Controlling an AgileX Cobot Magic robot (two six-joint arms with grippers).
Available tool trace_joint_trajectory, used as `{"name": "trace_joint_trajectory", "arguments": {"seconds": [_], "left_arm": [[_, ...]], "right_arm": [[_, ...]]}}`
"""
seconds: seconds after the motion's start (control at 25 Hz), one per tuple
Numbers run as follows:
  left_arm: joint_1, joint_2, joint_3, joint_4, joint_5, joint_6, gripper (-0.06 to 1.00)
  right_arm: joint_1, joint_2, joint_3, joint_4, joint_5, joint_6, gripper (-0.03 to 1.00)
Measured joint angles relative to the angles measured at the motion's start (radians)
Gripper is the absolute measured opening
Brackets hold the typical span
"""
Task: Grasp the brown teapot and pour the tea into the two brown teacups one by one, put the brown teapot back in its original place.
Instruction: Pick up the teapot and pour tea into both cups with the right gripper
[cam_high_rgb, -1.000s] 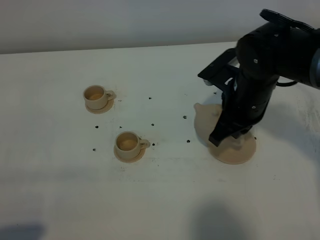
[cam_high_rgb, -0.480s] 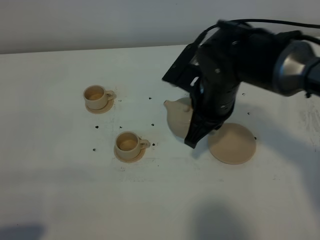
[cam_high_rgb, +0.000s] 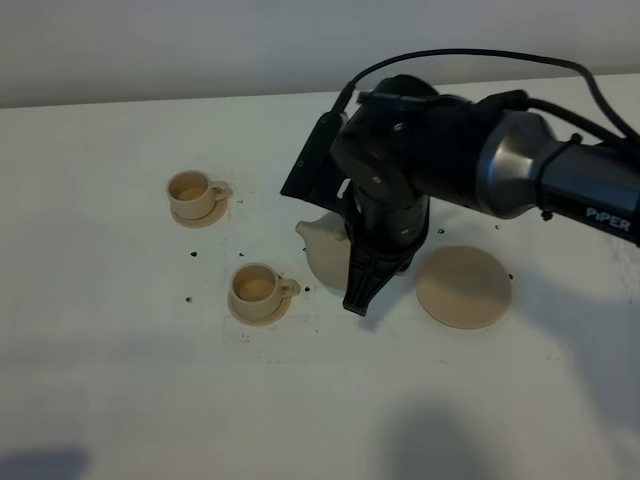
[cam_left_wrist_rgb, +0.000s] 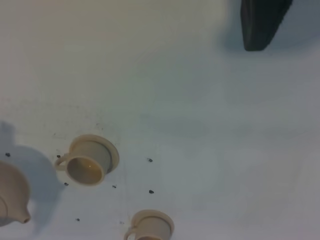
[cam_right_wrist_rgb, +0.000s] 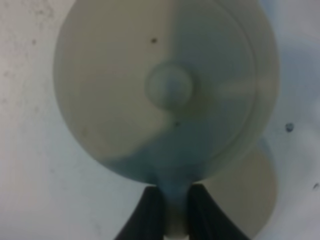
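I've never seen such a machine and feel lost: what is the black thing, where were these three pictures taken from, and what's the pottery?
The black thing is a robot arm. One picture looks down from a high camera; the other two come from cameras on each arm's wrist. On the white table stand a far teacup and a near teacup on small saucers, plus a bare wide saucer. The right end effector is shut on the handle of the teapot; its wrist camera sees the lid from above.
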Motion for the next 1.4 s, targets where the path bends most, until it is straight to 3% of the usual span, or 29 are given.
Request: {"name": "trace_joint_trajectory", "arguments": {"seconds": [0.36,1.08,1.4], "left_arm": [[0.000,0.000,0.000,0.001,0.000,0.000,0.55],[0.000,0.000,0.000,0.001,0.000,0.000,0.55],[0.000,0.000,0.000,0.001,0.000,0.000,0.55]], "right_arm": [[0.036,0.013,-0.009,-0.072,0.016,0.000,0.11],[0.115,0.019,-0.025,-0.117,0.007,-0.025,0.11],[0.125,0.035,-0.028,-0.201,-0.005,-0.027,0.11]]}}
